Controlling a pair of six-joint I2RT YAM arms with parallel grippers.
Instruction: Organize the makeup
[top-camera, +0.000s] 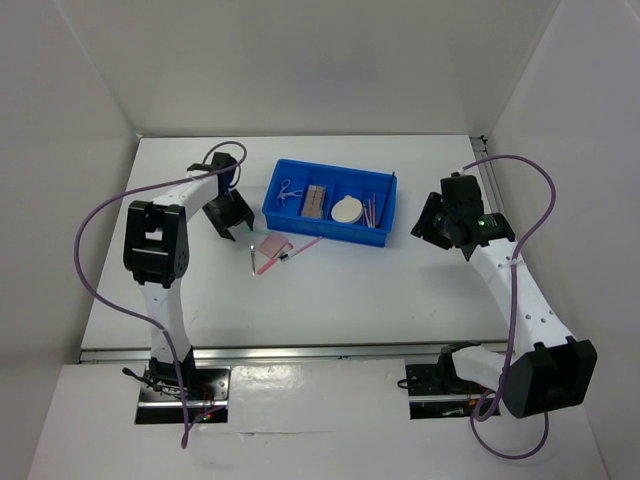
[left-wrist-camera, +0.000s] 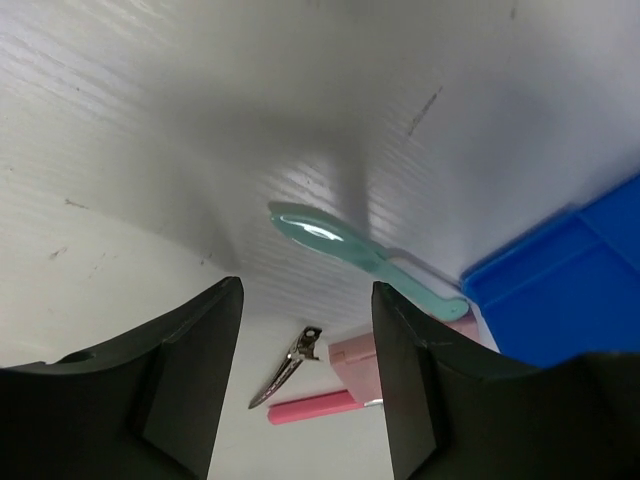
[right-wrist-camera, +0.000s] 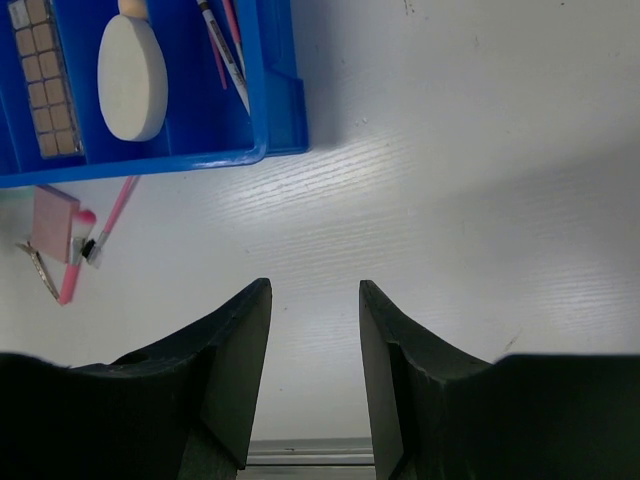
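pink stick (top-camera: 272, 264): nearest loose piece, flat on the table (top-camera: 400, 300) in front of the blue tray (top-camera: 340, 235); it is low and thin, so the grasp should close across its width, almost down at the surface
pink square pad (left-wrist-camera: 355, 362): right against the stick, with a metal clip (left-wrist-camera: 285, 368) just beside it; take one piece at a time so the neighbours are not dragged
teal-handled tool (left-wrist-camera: 340, 248): lies just beyond, its end by the tray corner; probably the easiest first pick, taken mid-handle
left gripper (left-wrist-camera: 307, 300): jaws wide apart and holding nothing, hovering over this cluster; it looks best placed for the step and needs only to centre and descend
right gripper (right-wrist-camera: 314, 295): also spread open and empty, above bare table to the right of the tray, well apart from the loose pieces; best kept clear
blue tray: farthest; holds the palette (top-camera: 316, 202), cream round puff (top-camera: 348, 210) and thin sticks (top-camera: 372, 210), the last two sharing a compartment; the pink stick probably belongs at the right end, released low
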